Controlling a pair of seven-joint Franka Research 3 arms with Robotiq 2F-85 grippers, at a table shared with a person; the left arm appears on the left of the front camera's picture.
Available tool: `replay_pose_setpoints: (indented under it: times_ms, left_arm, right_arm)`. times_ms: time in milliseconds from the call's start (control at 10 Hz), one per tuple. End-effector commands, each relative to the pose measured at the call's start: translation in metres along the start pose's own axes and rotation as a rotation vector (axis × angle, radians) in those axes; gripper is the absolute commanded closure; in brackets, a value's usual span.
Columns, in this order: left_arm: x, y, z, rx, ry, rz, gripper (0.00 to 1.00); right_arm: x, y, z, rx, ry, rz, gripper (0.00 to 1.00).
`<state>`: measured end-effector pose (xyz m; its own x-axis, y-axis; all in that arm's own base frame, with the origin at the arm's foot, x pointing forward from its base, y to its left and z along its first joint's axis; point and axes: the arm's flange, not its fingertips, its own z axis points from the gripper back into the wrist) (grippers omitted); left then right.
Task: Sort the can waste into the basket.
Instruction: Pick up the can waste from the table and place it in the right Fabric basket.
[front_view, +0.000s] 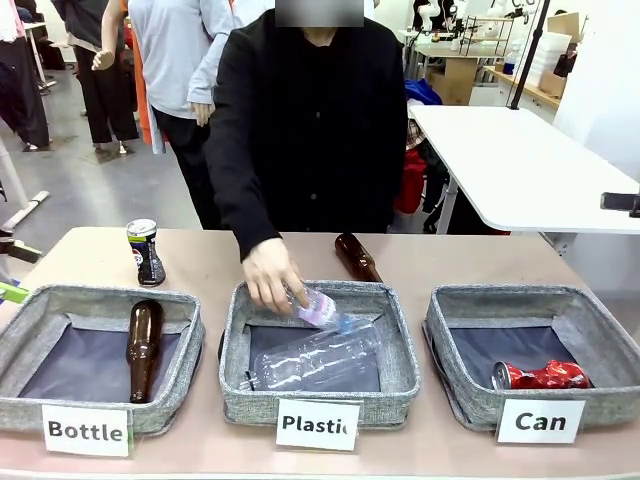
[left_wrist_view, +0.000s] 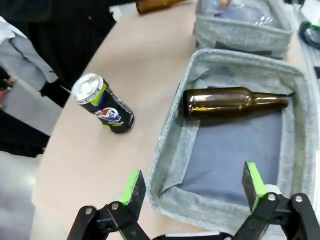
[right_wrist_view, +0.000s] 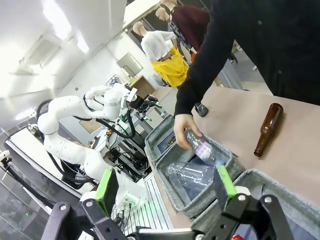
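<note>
A red dented can (front_view: 541, 376) lies in the grey basket labelled "Can" (front_view: 600, 318) at the right. A black can with a silver top (front_view: 146, 252) stands upright on the table at the far left, behind the "Bottle" basket. In the left wrist view my left gripper (left_wrist_view: 192, 185) is open above the near corner of the "Bottle" basket (left_wrist_view: 170, 145), with the black can (left_wrist_view: 102, 105) off to its left on the table. My right gripper (right_wrist_view: 165, 182) is open and holds nothing, held high off to the side of the baskets.
A brown bottle (front_view: 143, 348) lies in the "Bottle" basket (front_view: 30, 310). The person's hand (front_view: 270, 275) holds a clear plastic bottle (front_view: 320, 308) over the "Plastic" basket (front_view: 400, 350), where another clear bottle (front_view: 310, 362) lies. A second brown bottle (front_view: 357, 257) lies on the table behind it.
</note>
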<state>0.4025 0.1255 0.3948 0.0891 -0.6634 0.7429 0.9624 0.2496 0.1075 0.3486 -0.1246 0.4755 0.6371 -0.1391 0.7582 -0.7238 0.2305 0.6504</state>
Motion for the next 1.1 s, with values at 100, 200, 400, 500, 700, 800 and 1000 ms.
replay_pose_setpoints:
  times_ms: [100, 200, 400, 500, 700, 800, 1000]
  left_arm:
    - [0.000, 0.018, -0.003, 0.050, 0.026, 0.003, 0.00]
    - [0.002, 0.019, -0.005, 0.063, -0.002, -0.022, 0.00]
    - [0.006, 0.023, -0.017, 0.055, -0.069, -0.061, 0.00]
    - [0.009, 0.032, -0.028, 0.141, -0.063, -0.025, 0.00]
    - [0.011, 0.060, -0.059, 0.210, -0.021, 0.077, 0.00]
    - [0.009, 0.076, -0.074, 0.192, -0.031, 0.141, 0.00]
    - [0.007, 0.108, -0.102, 0.268, -0.035, 0.228, 0.00]
  right_arm:
    - [0.001, 0.001, 0.003, 0.008, 0.007, 0.015, 0.00]
    - [0.001, 0.001, 0.003, 0.008, 0.007, 0.015, 0.00]
    - [0.001, 0.001, 0.003, 0.008, 0.007, 0.015, 0.00]
    - [0.001, 0.001, 0.003, 0.008, 0.007, 0.015, 0.00]
    - [0.001, 0.001, 0.003, 0.008, 0.007, 0.015, 0.00]
    - [0.001, 0.001, 0.003, 0.008, 0.007, 0.015, 0.00]
    - [0.001, 0.001, 0.003, 0.008, 0.007, 0.015, 0.00]
